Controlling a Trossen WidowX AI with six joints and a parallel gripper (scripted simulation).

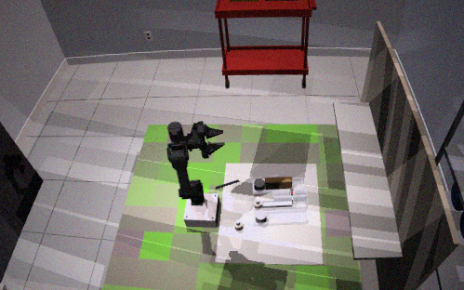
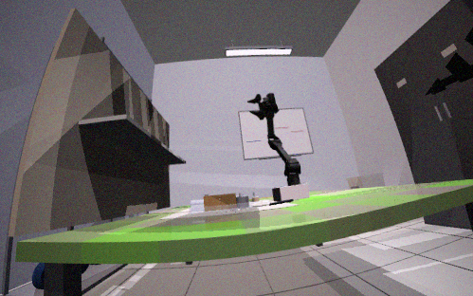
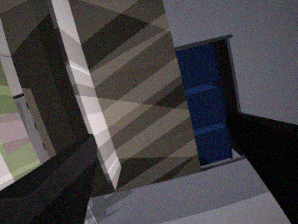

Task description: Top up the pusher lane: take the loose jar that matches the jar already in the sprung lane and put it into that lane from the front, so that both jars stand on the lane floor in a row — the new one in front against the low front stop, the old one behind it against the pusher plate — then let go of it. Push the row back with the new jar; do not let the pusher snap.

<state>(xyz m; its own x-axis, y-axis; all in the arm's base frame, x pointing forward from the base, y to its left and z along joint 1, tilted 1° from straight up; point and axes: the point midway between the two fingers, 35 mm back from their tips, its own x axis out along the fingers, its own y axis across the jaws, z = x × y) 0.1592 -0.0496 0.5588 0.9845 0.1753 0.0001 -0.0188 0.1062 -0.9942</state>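
Green table edge (image 2: pixel 172 247) fills the foreground from where I stand, and far across it the arm rears up from its white base (image 1: pixel 212 218). Its gripper (image 1: pixel 217 140) is raised high, fingers spread wide and holding nothing, aimed off toward the tall slanted panel (image 3: pixel 113 83) rather than down. The lane fixture (image 1: pixel 299 204) sits on the pale mat (image 1: pixel 276 242), below and well to the side of the gripper, its lanes running away from the arm. Three small jars stand near its front: a dark-capped one (image 1: pixel 259 184) beside a brown block (image 1: pixel 278 182), a white one (image 1: pixel 258 202), another (image 1: pixel 260 217), plus a smaller one (image 1: pixel 238 226) apart. Which jar matches, and where the pusher plate stands, I cannot make out.
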